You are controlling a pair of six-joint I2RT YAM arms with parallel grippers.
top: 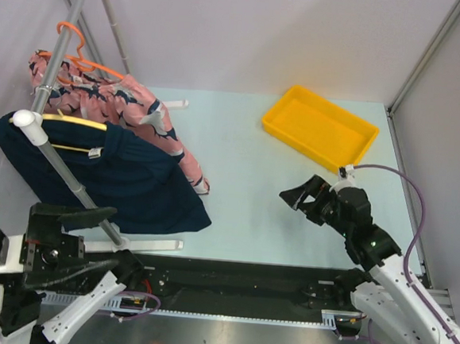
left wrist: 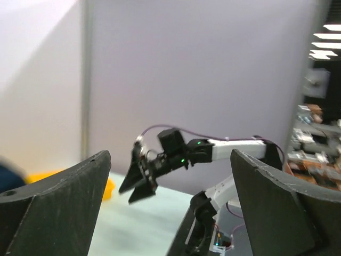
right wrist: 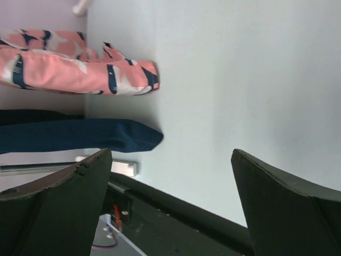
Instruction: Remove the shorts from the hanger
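Observation:
The pink shark-print shorts [top: 132, 104] hang on an orange hanger [top: 76, 48] on the slanted rail [top: 64, 51]. The navy shorts [top: 125, 184] hang on a yellow hanger [top: 75, 120] nearer to me; their hem reaches the table. My left gripper [top: 103, 242] is open and empty at the near left, by the rail's lower end, above the navy hem. My right gripper [top: 301, 197] is open and empty over the mid-right table, facing the shorts. The right wrist view shows the pink shorts [right wrist: 69, 74] and the navy shorts [right wrist: 80, 136] ahead of the right gripper [right wrist: 170, 157], close together.
A yellow tray [top: 284, 122] lies at the back right. The rack's white feet [top: 156, 246] rest on the table near the front edge and behind the pink shorts. The left wrist view looks past the left gripper [left wrist: 170, 156] at the right arm's gripper [left wrist: 139, 186].

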